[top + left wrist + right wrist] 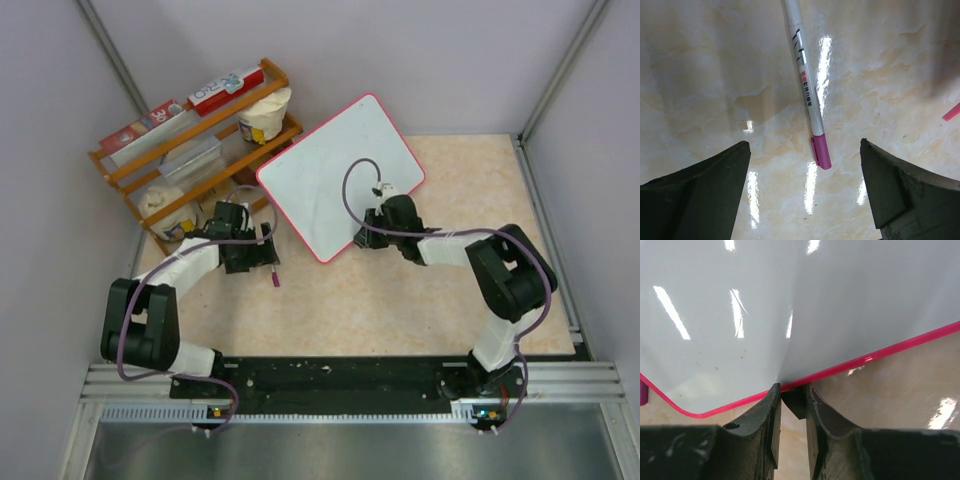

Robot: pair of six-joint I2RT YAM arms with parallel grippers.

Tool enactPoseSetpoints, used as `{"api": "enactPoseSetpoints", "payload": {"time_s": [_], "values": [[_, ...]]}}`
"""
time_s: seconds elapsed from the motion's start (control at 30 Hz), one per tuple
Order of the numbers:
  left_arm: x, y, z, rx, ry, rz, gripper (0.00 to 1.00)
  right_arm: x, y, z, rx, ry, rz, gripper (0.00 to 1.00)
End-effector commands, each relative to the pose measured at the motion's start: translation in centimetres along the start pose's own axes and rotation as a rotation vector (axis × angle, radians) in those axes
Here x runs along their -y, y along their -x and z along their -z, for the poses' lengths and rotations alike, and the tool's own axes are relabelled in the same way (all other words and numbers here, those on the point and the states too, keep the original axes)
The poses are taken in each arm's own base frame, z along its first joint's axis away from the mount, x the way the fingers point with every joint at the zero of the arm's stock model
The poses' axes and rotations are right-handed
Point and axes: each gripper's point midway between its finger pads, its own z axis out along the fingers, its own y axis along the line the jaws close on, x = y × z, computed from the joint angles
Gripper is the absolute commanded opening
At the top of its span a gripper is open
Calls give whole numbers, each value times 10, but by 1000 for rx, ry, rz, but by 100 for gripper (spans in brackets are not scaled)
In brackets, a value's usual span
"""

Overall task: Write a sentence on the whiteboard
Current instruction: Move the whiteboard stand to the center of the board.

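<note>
Turned diagonal on the tabletop [400, 300] lies the whiteboard [330, 170], long axis running near-left to far-right. The right fingers [765, 420] are pinched shut on its pink rim [880, 352], about a third of the way from the near corner along the near-right long edge. The left fingers [715, 185] are spread wide, hovering over a pink-capped marker pen [807, 95] just off the board's near-left side

Left claw [805, 145] gapes wide, pointing down; right claw [792, 390] pinches the whiteboard [790, 300] rim between its tips.

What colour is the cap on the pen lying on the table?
Bright pink. The cap of the white pen shows best in the left wrist view.
</note>
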Motion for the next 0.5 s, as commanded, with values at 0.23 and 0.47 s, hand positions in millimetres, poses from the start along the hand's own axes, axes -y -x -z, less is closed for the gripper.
{"api": "enactPoseSetpoints", "payload": {"time_s": [0.23, 0.47], "values": [[1, -1, 9, 55, -11, -5, 93, -67, -56, 20, -129, 123, -74, 4], [-2, -3, 14, 72, -4, -10, 93, -73, -43, 20, -137, 79, -70, 15]]}}
